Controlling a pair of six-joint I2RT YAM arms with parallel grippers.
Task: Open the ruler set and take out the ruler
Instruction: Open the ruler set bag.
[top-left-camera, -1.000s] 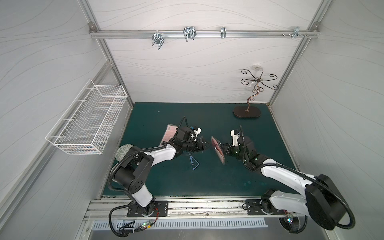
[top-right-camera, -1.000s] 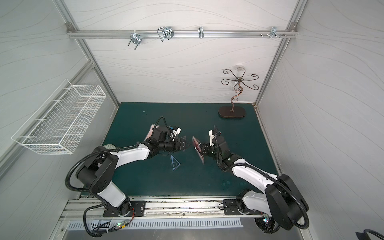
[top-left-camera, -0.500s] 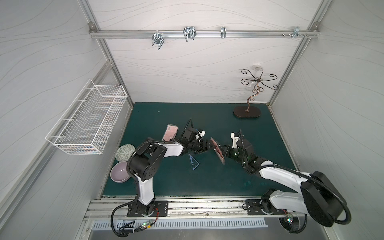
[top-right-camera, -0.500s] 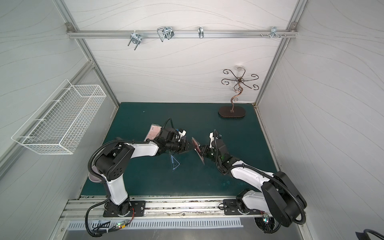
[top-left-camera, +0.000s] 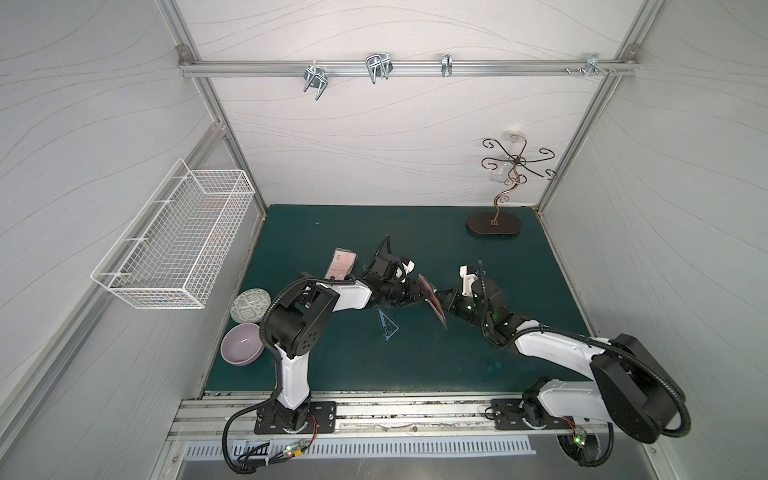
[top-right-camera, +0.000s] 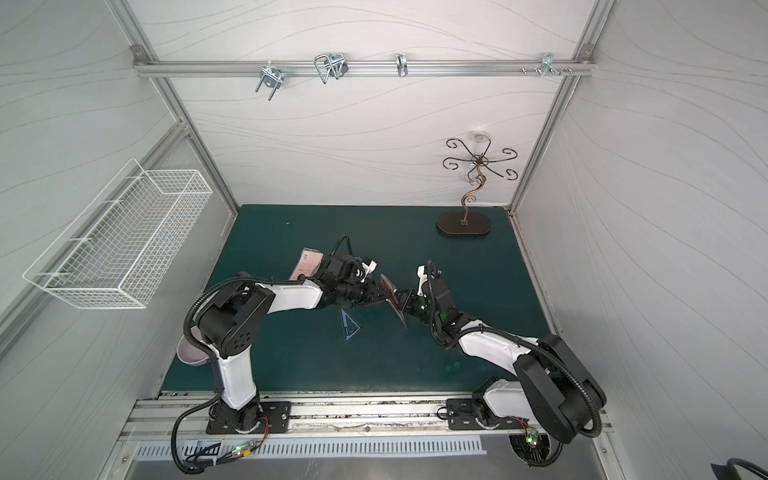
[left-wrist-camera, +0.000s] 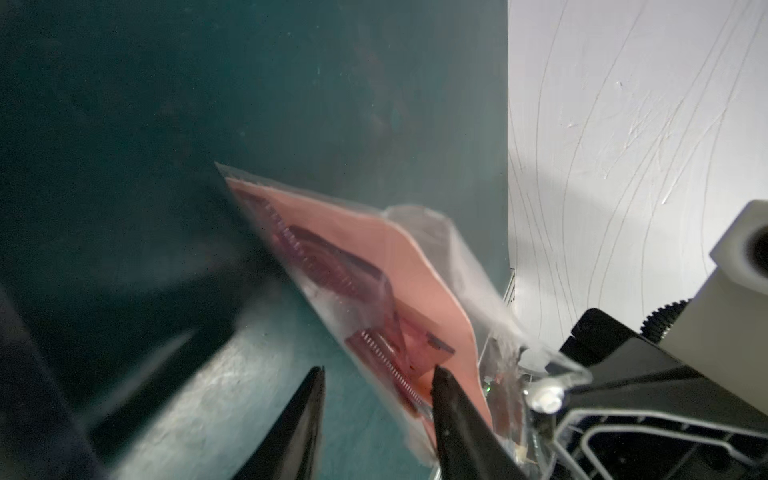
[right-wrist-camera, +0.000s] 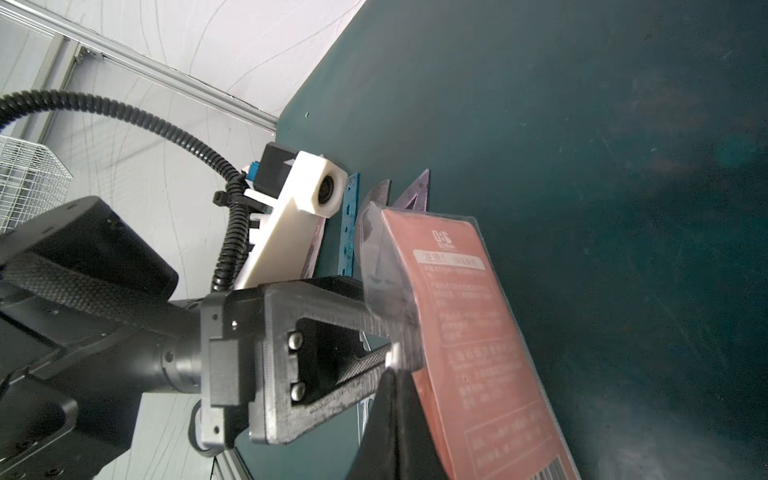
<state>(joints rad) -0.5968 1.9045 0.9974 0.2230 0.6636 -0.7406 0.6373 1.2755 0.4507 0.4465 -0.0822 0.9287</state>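
A: Ruler set (top-left-camera: 433, 300)?
B: Held above the green bench (top-left-camera: 457, 365), mid-cell, right end effector (top-left-camera: 444, 304) clamped on it.
A: Left end effector (top-left-camera: 419, 293)?
B: Jaws apart at its clear flap (right-wrist-camera: 374, 253). White panel walls (top-left-camera: 395, 145), wire basket (top-left-camera: 174, 241) on the left wall.

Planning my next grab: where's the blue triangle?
In both top views the blue triangle lies flat on the green mat, mid-table, just on the robot-base side of the left gripper and the raised ruler set packet.
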